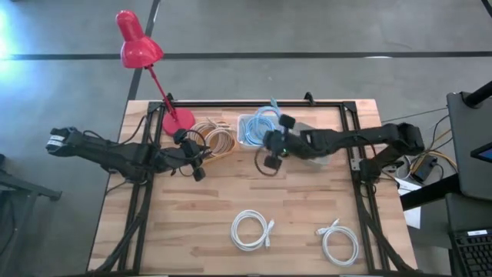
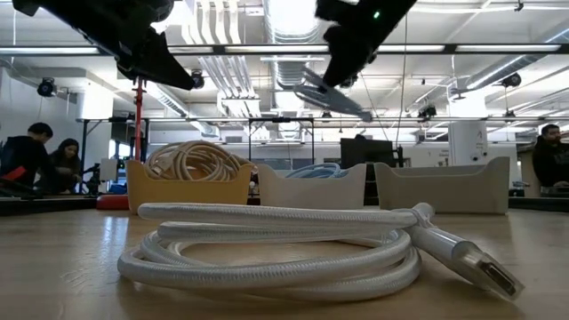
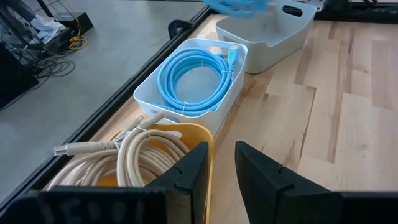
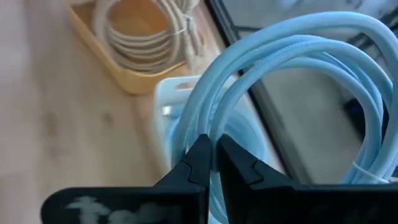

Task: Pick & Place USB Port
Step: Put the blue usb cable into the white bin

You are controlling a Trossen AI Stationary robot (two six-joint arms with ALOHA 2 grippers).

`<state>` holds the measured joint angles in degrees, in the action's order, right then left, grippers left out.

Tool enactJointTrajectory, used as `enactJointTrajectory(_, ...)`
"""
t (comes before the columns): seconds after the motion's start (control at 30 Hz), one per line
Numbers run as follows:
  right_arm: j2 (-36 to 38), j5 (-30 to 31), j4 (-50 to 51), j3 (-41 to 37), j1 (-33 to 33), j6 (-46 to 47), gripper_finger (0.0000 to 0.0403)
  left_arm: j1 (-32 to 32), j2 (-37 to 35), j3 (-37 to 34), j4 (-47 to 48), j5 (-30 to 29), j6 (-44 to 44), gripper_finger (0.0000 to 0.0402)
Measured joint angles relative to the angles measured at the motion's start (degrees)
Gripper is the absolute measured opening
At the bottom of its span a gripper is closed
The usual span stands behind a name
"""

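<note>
1. light blue cable [image 4: 292, 56] is pinched between the closed fingers of the right gripper [image 4: 214, 163], held up over the white bin [image 1: 250, 129] at the back of the table [image 1: 307, 200]. in the overhead view the loops [image 1: 265, 117] dangle just above that bin, which already has one blue coil [image 3: 194, 81] sitting in it.

2. what could go wrong imo: the grip is only on a strand or two of the coil, so the rest hangs loose. if it lets go off-centre, a loop could drape over the bin wall or spill toward the grey bin [image 3: 273, 31] next door. the coil could also slide through the fingers and drop early.

3. the left gripper [image 3: 221, 165] hovers by the yellow bin [image 1: 219, 142] with its fingers a bit apart and nothing between them. it's close to the rim, so a careless move could nudge that bin or snag the beige cables [image 3: 134, 155] poking out.

4. count time:
- bins: three in a row (yellow, white, grey)
- blue cables: two, one held and one in the white bin
- beige cables: a bundle in the yellow bin, can't tell how many
- white cables [image 1: 252, 229]: two coils near the front edge, the other one here [image 1: 339, 243]
- red lamp [image 1: 138, 42]: one, at the back left corner
</note>
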<state>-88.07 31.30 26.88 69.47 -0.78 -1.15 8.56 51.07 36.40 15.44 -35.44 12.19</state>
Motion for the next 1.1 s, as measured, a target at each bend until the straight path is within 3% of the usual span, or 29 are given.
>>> enactJointTrajectory(0.13,-4.1,-2.3,-4.0,0.5,-3.9,-10.0,0.0013,0.0,0.0,0.0,0.0,0.0,0.2,0.0096)
enactJointTrajectory(0.47,-18.4,-3.5,2.2,8.8,-9.2,-21.3,0.0013,0.0,0.0,-0.1,-0.4,0.0,0.3,0.0096)
enactJointTrajectory(0.8,-26.9,-3.4,11.2,15.1,-9.7,-21.6,0.0013,0.0,0.0,-0.1,-0.4,0.0,0.3,0.0096)
enactJointTrajectory(1.1,-28.3,-3.3,11.6,16.0,-9.7,-21.3,0.0035,0.0,0.8,-0.1,-0.4,0.0,0.4,0.0096)
